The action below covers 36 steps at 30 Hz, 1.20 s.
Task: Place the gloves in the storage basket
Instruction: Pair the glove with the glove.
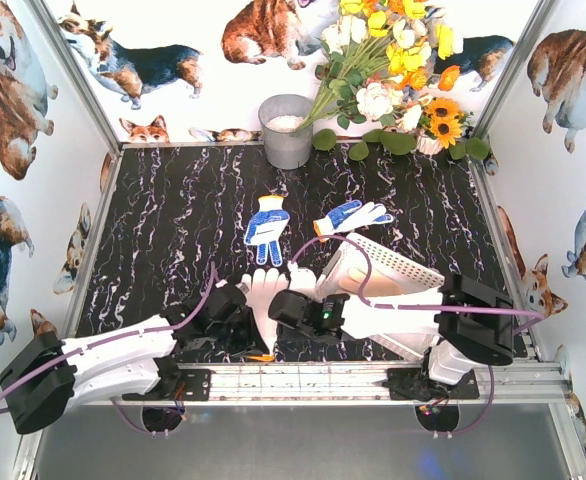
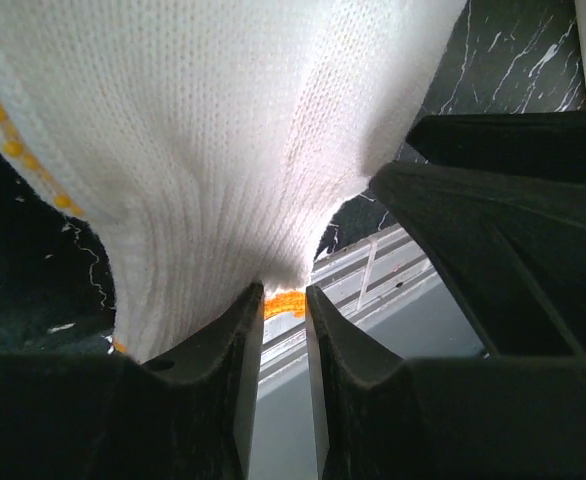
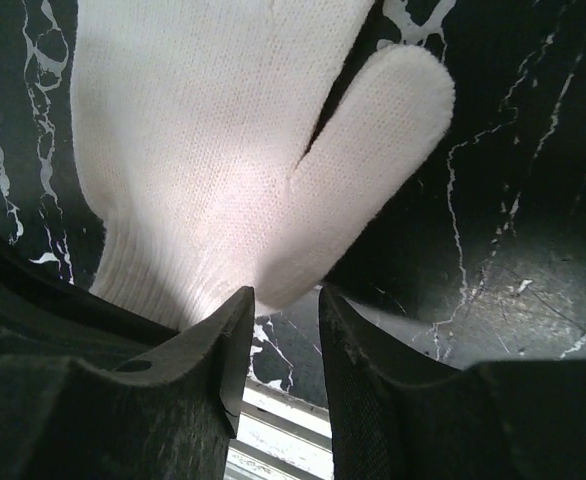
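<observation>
Staged robot test booth: corgi-print walls, aluminium frame rails, marbled black tabletop, flower bouquet.

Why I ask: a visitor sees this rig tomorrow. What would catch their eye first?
The corgi-print walls and the bouquet in the far right corner grab attention first. Then a blue-dotted glove and a second glove lie in the middle of the black marble table. At the near edge both arms bunch over a white glove, the left gripper pinching its orange cuff.
</observation>
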### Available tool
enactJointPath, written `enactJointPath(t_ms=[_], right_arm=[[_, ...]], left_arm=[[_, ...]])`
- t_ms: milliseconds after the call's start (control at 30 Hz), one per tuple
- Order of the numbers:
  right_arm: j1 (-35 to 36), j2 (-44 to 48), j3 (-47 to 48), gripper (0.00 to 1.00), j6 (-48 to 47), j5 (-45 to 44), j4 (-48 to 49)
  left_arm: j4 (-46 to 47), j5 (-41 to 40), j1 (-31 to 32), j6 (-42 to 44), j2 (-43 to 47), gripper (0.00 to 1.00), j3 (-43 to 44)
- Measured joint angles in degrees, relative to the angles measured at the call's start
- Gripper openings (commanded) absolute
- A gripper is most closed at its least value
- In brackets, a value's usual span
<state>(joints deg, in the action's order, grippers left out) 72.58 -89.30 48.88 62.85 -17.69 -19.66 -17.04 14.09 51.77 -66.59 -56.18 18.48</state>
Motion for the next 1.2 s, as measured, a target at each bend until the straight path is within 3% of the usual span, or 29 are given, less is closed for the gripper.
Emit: enactJointPath(t_ms=[367, 567, 833, 933, 1067, 1200], right_arm=[[-0.37, -4.76, 1.49, 0.30, -3.50, 1.03, 3.26], [-3.48, -5.92, 1.49, 0.33, -8.22, 2.64, 7.37], [-7.37, -10.23, 7.06, 0.41, -22.43, 4.76, 9.57], [-8.44, -10.97, 10.12, 0.48, -25.68, 6.05, 9.14], [-9.38, -10.23, 12.22, 0.53, -26.75, 7.21, 8.37], [-9.42, -6.51, 10.21, 0.50, -23.28, 10.54, 7.69]], left_arm=[[2.08, -3.32, 1.57, -3.41, 5.29, 0.32, -1.16], [-0.42, -6.71, 0.44, -1.36, 5.55, 0.33, 2.36], [-7.80, -10.12, -7.76, 7.23, 4.17, 0.33, 10.45], [-8.46, -10.08, -12.41, 10.40, 4.04, 0.32, 11.19], [-8.13, -9.11, -16.26, 13.20, 2.29, 0.29, 11.08], [-7.02, -8.24, -17.49, 15.32, -0.39, 0.27, 10.49]])
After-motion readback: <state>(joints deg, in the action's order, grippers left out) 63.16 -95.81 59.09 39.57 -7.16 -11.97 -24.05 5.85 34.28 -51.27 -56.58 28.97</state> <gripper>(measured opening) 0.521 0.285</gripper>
